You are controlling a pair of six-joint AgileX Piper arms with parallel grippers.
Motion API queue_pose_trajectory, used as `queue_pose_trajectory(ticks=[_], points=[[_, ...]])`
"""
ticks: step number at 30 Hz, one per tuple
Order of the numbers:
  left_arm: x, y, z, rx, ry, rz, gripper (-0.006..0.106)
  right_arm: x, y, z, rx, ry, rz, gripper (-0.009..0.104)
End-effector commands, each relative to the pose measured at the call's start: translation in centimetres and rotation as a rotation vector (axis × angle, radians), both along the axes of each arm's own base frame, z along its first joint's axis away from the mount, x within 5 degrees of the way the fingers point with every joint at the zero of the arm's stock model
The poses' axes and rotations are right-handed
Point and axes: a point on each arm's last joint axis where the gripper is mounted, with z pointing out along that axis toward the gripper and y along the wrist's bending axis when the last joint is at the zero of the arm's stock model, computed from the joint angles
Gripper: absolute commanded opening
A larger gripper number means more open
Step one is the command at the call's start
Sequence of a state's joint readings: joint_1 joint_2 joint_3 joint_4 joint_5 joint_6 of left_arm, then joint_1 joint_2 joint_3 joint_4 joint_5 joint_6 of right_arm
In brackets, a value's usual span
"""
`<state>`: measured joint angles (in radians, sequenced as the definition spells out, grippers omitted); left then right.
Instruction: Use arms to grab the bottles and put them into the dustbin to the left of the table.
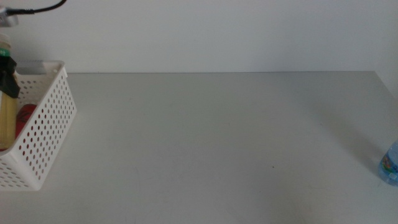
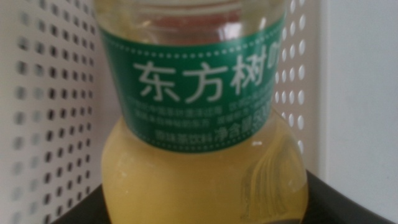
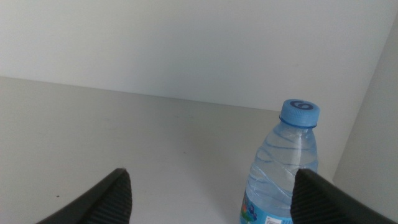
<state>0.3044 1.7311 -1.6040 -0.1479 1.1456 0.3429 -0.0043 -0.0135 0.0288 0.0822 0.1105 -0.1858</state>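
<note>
The pale-yellow tea bottle [image 2: 205, 149] with its green label fills the left wrist view. My left gripper [image 1: 7, 79] is shut on it, and it hangs upright within the white perforated dustbin [image 1: 46, 134] at the table's left edge. A red can [image 1: 25, 116] lies inside the dustbin beside it. At the far right, the clear blue-capped water bottle [image 1: 390, 163] stands upright on the table [image 1: 211, 137]. In the right wrist view my right gripper [image 3: 212, 175] is open, short of the water bottle [image 3: 283, 171], which stands closer to one jaw.
A black cable [image 1: 37, 7] runs across the top left corner above the dustbin. The table's back edge meets a plain white wall. The right table edge lies close beside the water bottle.
</note>
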Motion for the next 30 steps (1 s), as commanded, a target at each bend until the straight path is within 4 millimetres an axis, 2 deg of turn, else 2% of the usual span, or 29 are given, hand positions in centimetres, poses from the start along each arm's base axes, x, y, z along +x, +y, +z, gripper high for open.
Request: queue_pose_trajectory(ticks=[1, 6, 10, 13, 18, 19, 25, 28, 30], points=[[0.0, -0.3, 1.4, -0.004, -0.093, 0.013, -0.001, -0.2, -0.1, 1.1, -0.018, -0.106, -0.012, 0.065], [1.0, -0.2, -1.8, -0.039, -0.011, 0.011, 0.002, -0.2, -0.1, 1.1, -0.018, -0.106, -0.012, 0.065], [1.6, -0.1, -3.3, -0.053, 0.03, 0.01, 0.02, -0.2, -0.1, 1.1, -0.018, -0.106, -0.012, 0.065], [1.8, 0.0, -4.0, -0.06, 0.056, 0.005, 0.043, -0.2, -0.1, 1.1, -0.018, -0.106, -0.012, 0.065], [2.0, 0.1, -4.3, -0.048, 0.059, 0.004, 0.089, -0.2, -0.1, 1.1, -0.018, -0.106, -0.012, 0.065], [2.0, 0.2, -4.3, -0.046, 0.058, 0.004, 0.094, -0.2, -0.1, 1.1, -0.018, -0.106, -0.012, 0.065], [1.8, -0.5, -3.4, -0.027, 0.041, -0.003, 0.093, -0.2, -0.1, 1.1, -0.018, -0.106, -0.012, 0.065], [1.1, -1.2, -1.8, -0.033, 0.01, 0.001, 0.092, -0.2, -0.1, 1.1, -0.018, -0.106, -0.012, 0.065], [0.4, -2.3, -0.4, -0.041, -0.015, -0.023, 0.092, -0.2, -0.1, 1.1, -0.018, -0.106, -0.012, 0.065]])
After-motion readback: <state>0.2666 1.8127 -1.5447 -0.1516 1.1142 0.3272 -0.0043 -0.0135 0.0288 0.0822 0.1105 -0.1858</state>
